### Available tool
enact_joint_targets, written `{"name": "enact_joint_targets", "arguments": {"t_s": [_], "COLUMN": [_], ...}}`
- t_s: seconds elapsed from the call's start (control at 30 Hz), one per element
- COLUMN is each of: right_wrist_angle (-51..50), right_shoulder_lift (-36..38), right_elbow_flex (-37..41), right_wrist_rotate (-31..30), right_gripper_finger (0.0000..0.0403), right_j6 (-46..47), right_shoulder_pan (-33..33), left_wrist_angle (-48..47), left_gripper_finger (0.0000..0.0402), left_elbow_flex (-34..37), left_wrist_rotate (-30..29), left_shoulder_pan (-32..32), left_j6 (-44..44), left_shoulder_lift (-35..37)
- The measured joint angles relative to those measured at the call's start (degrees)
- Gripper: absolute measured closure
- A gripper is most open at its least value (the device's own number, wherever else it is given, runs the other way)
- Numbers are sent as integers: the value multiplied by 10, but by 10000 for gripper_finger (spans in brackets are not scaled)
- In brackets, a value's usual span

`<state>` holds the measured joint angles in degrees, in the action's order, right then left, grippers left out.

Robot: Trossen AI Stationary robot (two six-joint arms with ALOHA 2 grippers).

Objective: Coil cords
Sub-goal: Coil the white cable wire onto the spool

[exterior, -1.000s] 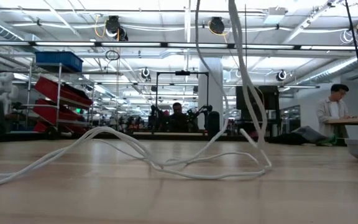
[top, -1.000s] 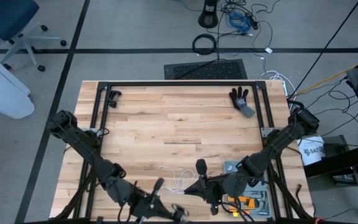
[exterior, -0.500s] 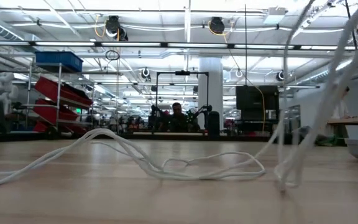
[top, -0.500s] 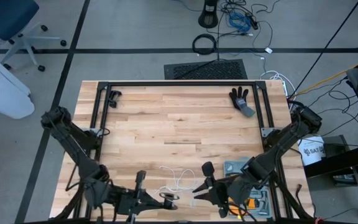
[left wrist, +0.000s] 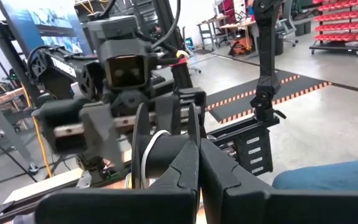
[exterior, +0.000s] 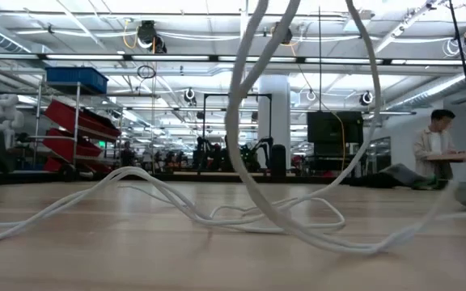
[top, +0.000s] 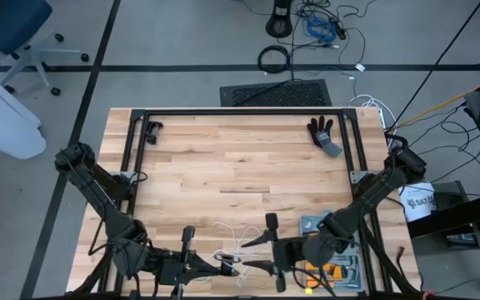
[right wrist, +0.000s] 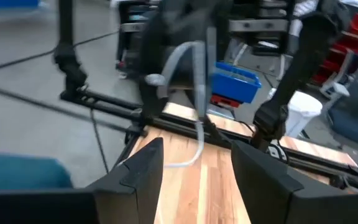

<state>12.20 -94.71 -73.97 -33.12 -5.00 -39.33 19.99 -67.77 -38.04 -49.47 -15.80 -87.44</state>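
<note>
A: Cord location?
B: White cord (top: 233,242) lies in loose loops on the desk (top: 240,158) at the near edge, middle. In the low view one big loop (exterior: 298,121) rises off the wood and goes out of the top of the picture.
A: Reel?
B: Black disc reel (left wrist: 160,149) with a white rim line sits just beyond the left gripper (top: 223,267), seen in the left wrist view.
A: Left gripper state?
B: Fingers (left wrist: 188,168) pressed together, reel touching their tips. Can't tell if it's truly pinched.
A: Right gripper?
B: Right gripper (top: 261,250) is just right of the left one, at the near edge; fingers (right wrist: 145,165) spread, nothing between them. Cord hangs ahead of it at the left gripper.
A: Other stuff?
B: Black glove (top: 323,133) at the far right corner of the desk. Person (exterior: 435,141) standing at far right in the room behind.
</note>
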Motion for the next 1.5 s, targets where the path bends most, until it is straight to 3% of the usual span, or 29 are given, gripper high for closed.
{"name": "enact_joint_targets", "arguments": {"t_s": [0.33,0.63,1.17,1.37,1.5], "right_wrist_angle": [12,-52,-56,-57,-62], "right_shoulder_lift": [-4,-7,-23,-23,-23], "right_elbow_flex": [0,0,0,0,0], "right_wrist_rotate": [2,17,36,111,123], "right_gripper_finger": [225,225,241,265,262], "right_j6": [158,217,229,240,203], "right_shoulder_pan": [23,31,45,46,43], "left_wrist_angle": [-14,-15,-15,-15,-15], "left_gripper_finger": [400,400,400,400,400], "left_elbow_flex": [0,0,0,0,0], "left_wrist_rotate": [-46,-58,-77,-77,-77], "left_shoulder_pan": [0,0,-1,-1,-1], "left_j6": [0,-6,-11,-12,-12], "left_shoulder_lift": [0,0,0,0,0]}}
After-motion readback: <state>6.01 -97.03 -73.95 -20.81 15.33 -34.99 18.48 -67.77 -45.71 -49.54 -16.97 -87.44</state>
